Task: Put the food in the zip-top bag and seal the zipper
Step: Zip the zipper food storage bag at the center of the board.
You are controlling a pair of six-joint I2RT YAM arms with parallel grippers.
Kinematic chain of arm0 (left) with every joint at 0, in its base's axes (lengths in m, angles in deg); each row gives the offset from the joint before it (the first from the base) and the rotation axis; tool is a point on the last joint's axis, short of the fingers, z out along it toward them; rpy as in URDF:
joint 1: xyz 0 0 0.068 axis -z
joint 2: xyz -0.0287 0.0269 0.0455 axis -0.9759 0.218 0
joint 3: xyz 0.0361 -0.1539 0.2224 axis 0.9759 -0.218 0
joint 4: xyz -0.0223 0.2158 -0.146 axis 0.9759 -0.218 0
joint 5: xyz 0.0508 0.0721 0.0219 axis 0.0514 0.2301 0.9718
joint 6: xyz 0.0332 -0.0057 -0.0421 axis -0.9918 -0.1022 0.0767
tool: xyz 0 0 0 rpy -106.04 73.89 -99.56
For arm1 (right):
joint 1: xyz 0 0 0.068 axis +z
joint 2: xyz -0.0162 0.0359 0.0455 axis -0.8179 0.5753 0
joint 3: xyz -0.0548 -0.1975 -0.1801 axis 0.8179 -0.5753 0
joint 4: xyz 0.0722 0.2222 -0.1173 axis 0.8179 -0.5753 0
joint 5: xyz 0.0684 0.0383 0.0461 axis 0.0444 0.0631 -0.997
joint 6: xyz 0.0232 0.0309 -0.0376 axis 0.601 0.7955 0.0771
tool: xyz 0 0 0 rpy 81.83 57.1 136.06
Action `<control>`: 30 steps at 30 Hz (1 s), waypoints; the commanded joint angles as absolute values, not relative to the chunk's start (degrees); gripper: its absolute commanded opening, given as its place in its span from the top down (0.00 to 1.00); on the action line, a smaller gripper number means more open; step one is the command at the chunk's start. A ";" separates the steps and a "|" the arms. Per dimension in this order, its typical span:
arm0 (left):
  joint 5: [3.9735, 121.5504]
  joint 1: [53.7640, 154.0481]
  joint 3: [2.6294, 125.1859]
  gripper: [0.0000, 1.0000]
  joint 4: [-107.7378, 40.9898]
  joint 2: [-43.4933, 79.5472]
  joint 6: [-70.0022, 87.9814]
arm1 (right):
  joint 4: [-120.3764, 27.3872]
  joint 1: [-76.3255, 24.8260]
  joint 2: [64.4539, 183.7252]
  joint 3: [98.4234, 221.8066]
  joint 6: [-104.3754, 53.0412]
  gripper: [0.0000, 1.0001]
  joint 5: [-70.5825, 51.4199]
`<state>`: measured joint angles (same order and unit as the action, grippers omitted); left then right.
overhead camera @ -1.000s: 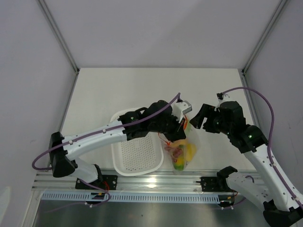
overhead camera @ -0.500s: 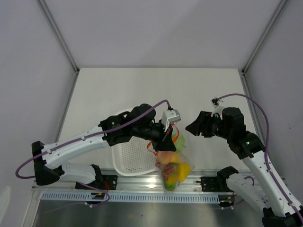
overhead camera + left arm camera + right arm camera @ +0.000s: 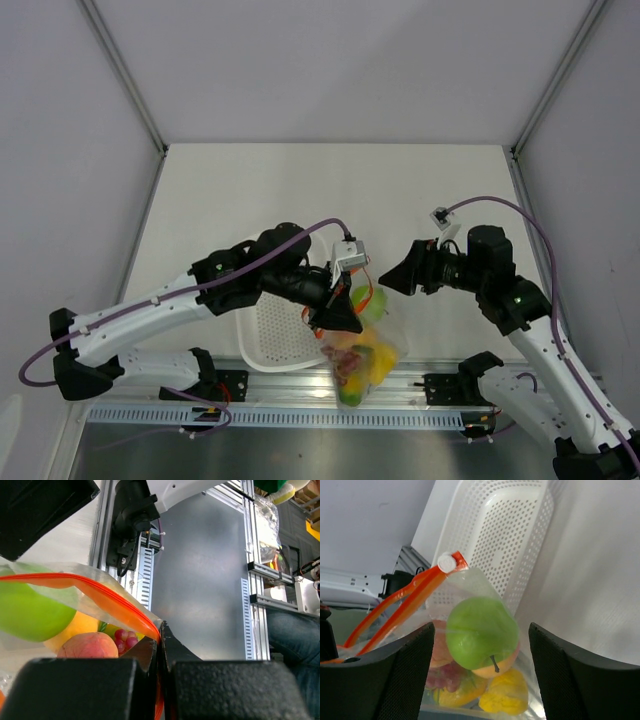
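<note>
The clear zip-top bag [image 3: 362,350] hangs in the air over the table's near edge, full of food. Through its plastic I see the green apple [image 3: 480,625], a peach [image 3: 89,645], dark red grapes [image 3: 125,636] and yellow fruit [image 3: 506,696]. My left gripper [image 3: 335,312] is shut on the red-orange zipper [image 3: 107,600] at one end of the bag's mouth and holds the bag up. My right gripper [image 3: 398,277] is open and empty, just right of the bag, with the bag between its fingers in the right wrist view. A white slider [image 3: 447,562] sits at the zipper's other end.
The white perforated basket [image 3: 280,335] lies on the table under my left arm, left of the bag. The aluminium rail [image 3: 300,385] runs along the table's near edge right below the bag.
My left gripper has carried the bag up and left, toward the near edge. My right gripper has moved left, closer to the bag.
</note>
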<state>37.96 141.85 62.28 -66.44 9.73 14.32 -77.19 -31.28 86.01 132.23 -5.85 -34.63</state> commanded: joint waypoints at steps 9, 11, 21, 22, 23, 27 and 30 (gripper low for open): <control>29.89 141.57 63.63 0.99 -67.73 1.78 11.47 | -64.19 -31.41 85.37 128.60 -6.12 0.23 -50.01; 29.45 141.57 63.98 0.99 -68.87 1.25 11.12 | -61.90 -31.50 85.72 128.69 -5.50 0.24 -52.21; 27.35 141.57 64.42 0.99 -68.44 0.45 11.91 | -51.88 -29.39 87.65 128.25 -3.92 0.18 -60.39; 27.08 141.57 64.60 0.99 -68.26 0.71 12.00 | -51.70 -28.69 88.01 128.25 -4.53 0.15 -60.13; 26.90 141.57 64.69 0.99 -68.00 0.80 12.17 | -51.87 -27.29 89.05 128.42 -4.97 0.14 -59.51; 26.20 141.65 65.30 0.99 -67.38 0.98 12.44 | -50.39 -24.21 92.66 128.43 -6.38 0.13 -57.93; 25.85 141.65 65.30 0.99 -67.21 0.63 12.61 | -47.93 -22.80 95.55 128.25 -6.20 0.13 -58.10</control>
<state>28.37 141.87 62.35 -70.53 1.19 12.83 -53.12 -24.07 93.71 128.38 -4.93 -57.80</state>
